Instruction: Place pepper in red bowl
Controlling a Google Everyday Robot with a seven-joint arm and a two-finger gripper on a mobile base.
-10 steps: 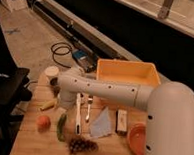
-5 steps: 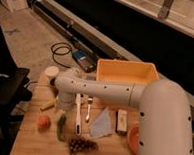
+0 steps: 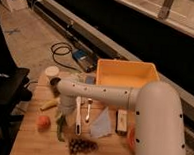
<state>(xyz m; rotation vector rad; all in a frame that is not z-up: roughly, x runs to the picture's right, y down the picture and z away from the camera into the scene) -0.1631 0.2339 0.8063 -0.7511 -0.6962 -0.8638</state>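
The pepper (image 3: 61, 129) is slim and dark green and lies on the wooden table near the front left, between the round orange-red fruit (image 3: 43, 122) and a white-handled utensil (image 3: 78, 117). My gripper (image 3: 64, 113) hangs at the end of the white arm, directly over the pepper's upper end and very close to it. The red bowl (image 3: 130, 139) sits at the front right. Only a thin red-orange sliver of it shows, because my arm's big white link covers the rest.
A large yellow tub (image 3: 126, 74) stands at the back right. A corn cob (image 3: 49, 105), a fork (image 3: 88, 111), a pale blue napkin (image 3: 103, 124), dark grapes (image 3: 81, 145), a small white block (image 3: 121, 121) and a white cup (image 3: 52, 72) lie around.
My arm has moved lower, bringing the gripper down over the pepper. The arm's large link now covers more of the red bowl.
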